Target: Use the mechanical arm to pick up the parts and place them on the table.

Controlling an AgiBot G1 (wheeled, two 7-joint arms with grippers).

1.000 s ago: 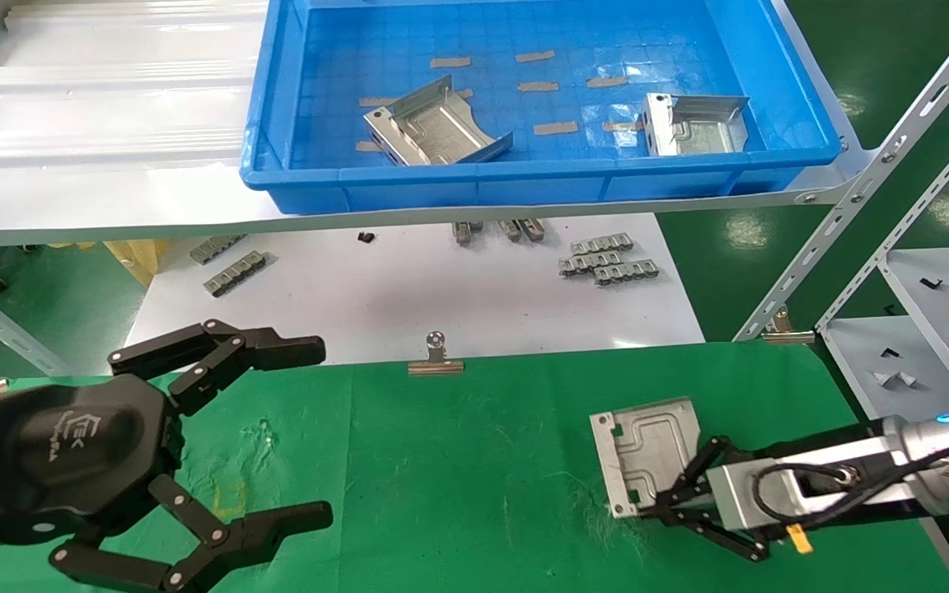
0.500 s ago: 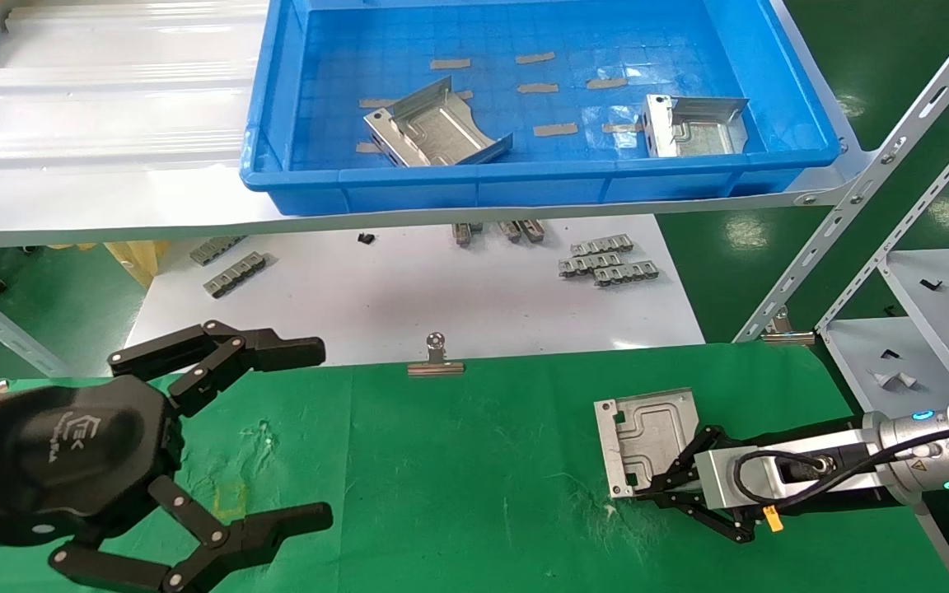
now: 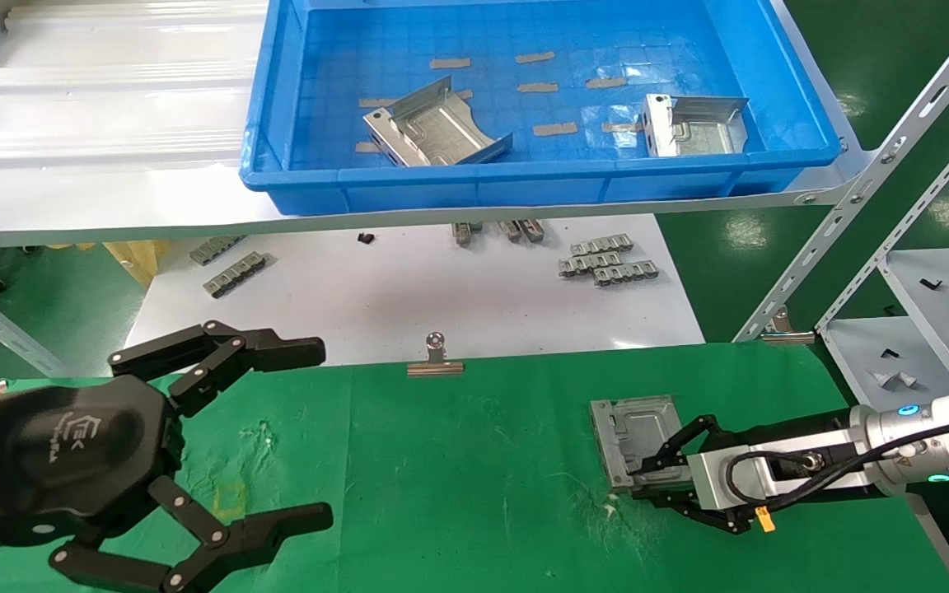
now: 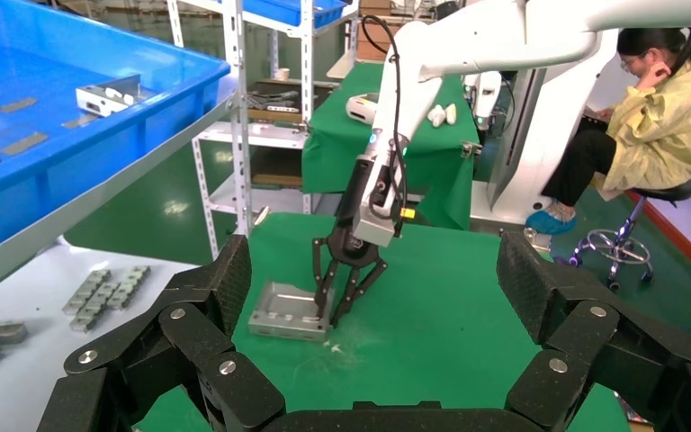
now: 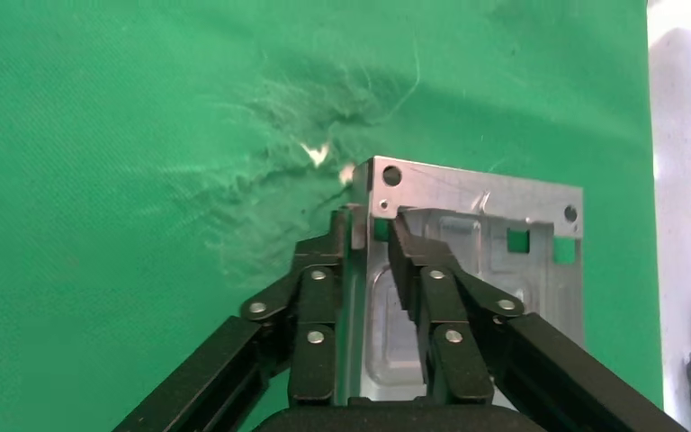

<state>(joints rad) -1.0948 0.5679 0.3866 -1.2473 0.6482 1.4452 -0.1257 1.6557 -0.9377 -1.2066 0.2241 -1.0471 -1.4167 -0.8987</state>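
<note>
Lets go of a silver plate (image 3: 635, 428) with the right pincer (image 3: 647, 473), over the right side of the green counter (image 3: 458, 461). Loosely straddles one upturned side wall of that plate; seen from the right wrist, with a finger on each side of the wall.

Compared with a second ago, has the plate lower and flatter. Then held lifted and tipped up toward the head camera, with the bright embossed face showing; now brought nearly level and, seen from the left wrist, set on the cloth or just above it. Cannot tell whether touching along the whole underside. Has also shifted a little toward the far edge of the counter, with the right arm dropped lower behind it.

Points to a placement almost done. Probably calls only for spreading the right pincer wider and drawing straight back, clear of the side wall. Worth watching for a finger catching that wall on the way out and dragging or tipping the plate.

Keeps the left pincer (image 3: 314, 435) spread wide and unmoved at the left of the counter, holding nothing.

Leaves two more plates (image 3: 437, 128) lying in the blue bin (image 3: 524, 185) on the shelf beyond the counter. Judged from that: partway through the task, with further picks to come after this release.
</note>
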